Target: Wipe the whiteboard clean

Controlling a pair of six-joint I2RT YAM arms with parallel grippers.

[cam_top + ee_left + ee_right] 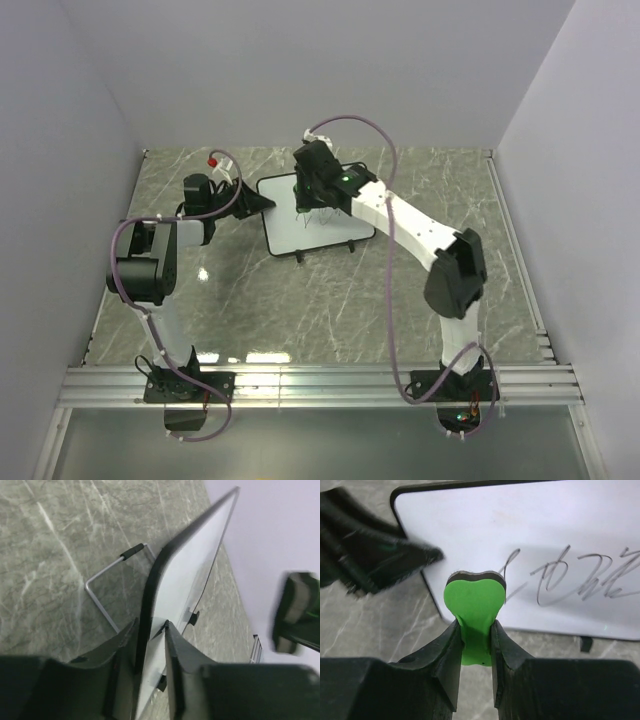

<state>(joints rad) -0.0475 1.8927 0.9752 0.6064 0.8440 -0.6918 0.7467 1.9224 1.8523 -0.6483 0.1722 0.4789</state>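
Note:
The whiteboard, white with a thin black frame and small black feet, lies tilted in the middle of the table. Dark scribbles cover its right part in the right wrist view. My left gripper is closing on the board's left edge; the left wrist view shows the board edge-on between the fingers. My right gripper is shut on a green eraser, whose dark pad is at the board's face, left of the scribbles. The right gripper is over the board's upper part.
A wire stand leg sticks out behind the board. A small red object sits on my left arm's cable. White walls close the table on three sides. A metal rail runs along the front.

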